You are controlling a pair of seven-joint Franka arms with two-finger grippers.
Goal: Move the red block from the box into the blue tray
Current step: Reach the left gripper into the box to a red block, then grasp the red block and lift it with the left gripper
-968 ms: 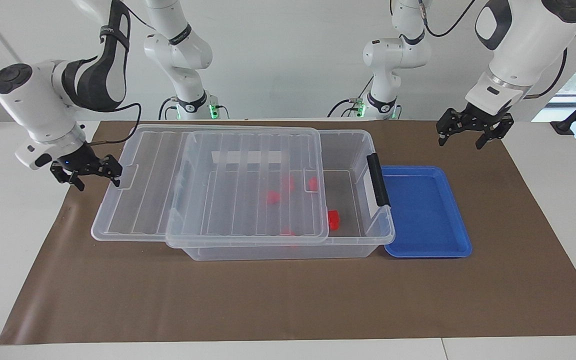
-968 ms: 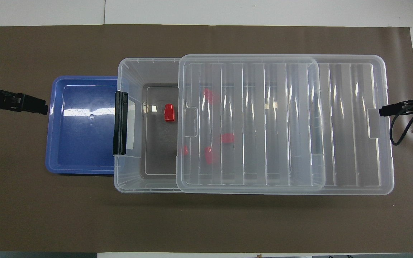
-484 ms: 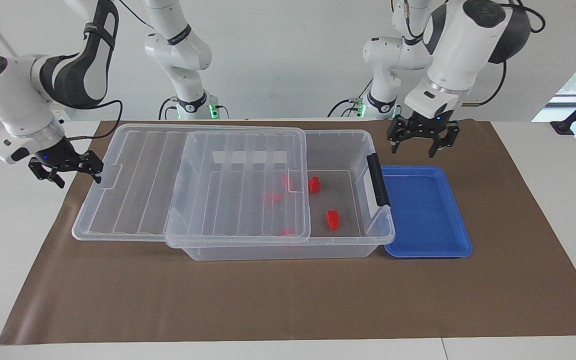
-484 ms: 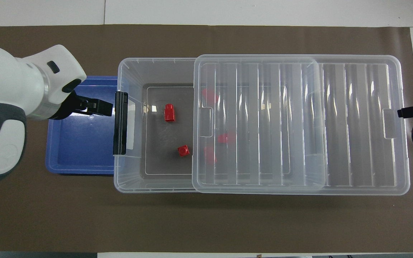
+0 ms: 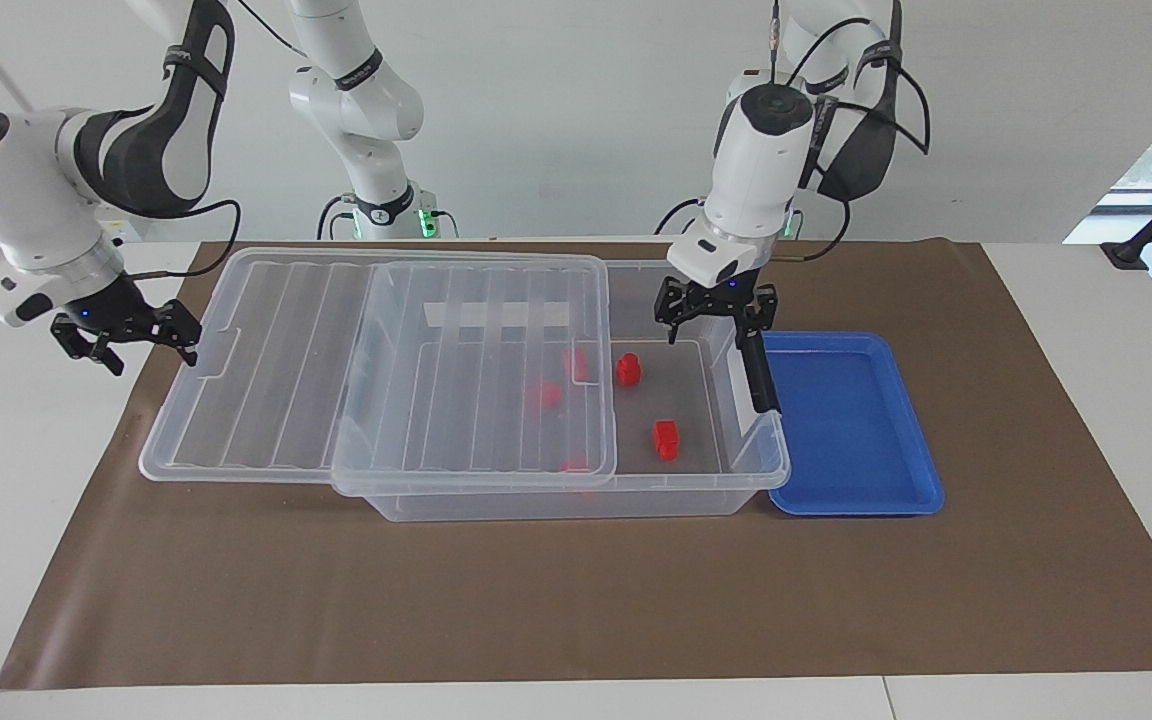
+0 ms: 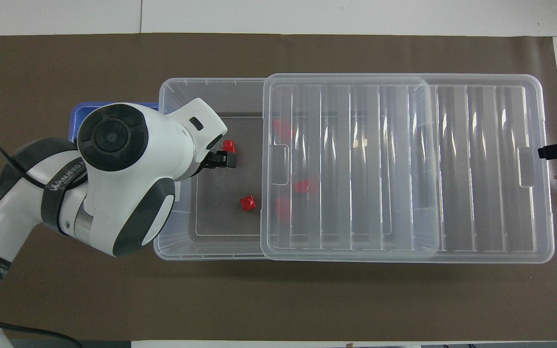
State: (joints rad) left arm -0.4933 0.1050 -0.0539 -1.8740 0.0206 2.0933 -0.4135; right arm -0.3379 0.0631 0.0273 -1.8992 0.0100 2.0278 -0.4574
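The clear box [image 5: 556, 500] stands mid-table with its ribbed lid [image 5: 266, 380] slid partway off toward the right arm's end. Two red blocks [image 5: 628, 369] [image 5: 667, 439] lie uncovered on the box floor, and several more show blurred under the lid [image 6: 404, 164]. My left gripper [image 5: 711, 325] hangs open and empty over the box's uncovered end, close to the black latch [image 5: 758, 365]. In the overhead view the left gripper [image 6: 220, 159] sits beside one block [image 6: 228, 145]. The blue tray [image 5: 851, 420] lies empty against the box's latch end. My right gripper [image 5: 141, 348] stands open at the lid's outer end.
A brown mat [image 5: 576, 600] covers the table under everything. In the overhead view the left arm hides most of the blue tray [image 6: 78, 113]. The lid overhangs the box toward the right arm's end.
The left arm swung from outside the tray, over it, to above the box's open end. Early on the lid slid with the right gripper, uncovering a second block.
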